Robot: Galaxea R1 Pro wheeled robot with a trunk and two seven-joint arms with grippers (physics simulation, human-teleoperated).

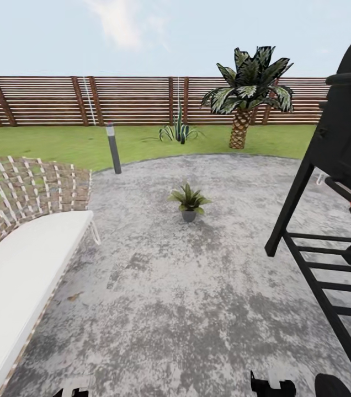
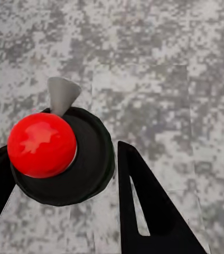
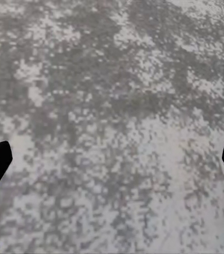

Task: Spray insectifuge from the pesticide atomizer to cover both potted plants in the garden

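Observation:
The pesticide atomizer [image 2: 59, 159] is seen from above in the left wrist view, a black bottle with a round red top and a grey nozzle. My left gripper [image 2: 62, 153] is shut on it, one dark finger [image 2: 143, 206] on each side, above the grey patio. My right gripper [image 3: 112, 159] is open and holds nothing, with gravelly ground beneath it. One potted plant [image 1: 189, 203], a low green rosette in a small grey pot, stands on the round patio [image 1: 197, 286] ahead in the head view. The second potted plant is out of view.
A black grill [image 1: 335, 182] with a red knob stands close on the right. A woven lounge chair with a white cushion [image 1: 21, 275] lies on the left. Beyond the patio are a grey bollard lamp [image 1: 113, 148], an agave [image 1: 179, 131], a palm [image 1: 247, 94] and the wooden fence [image 1: 131, 100].

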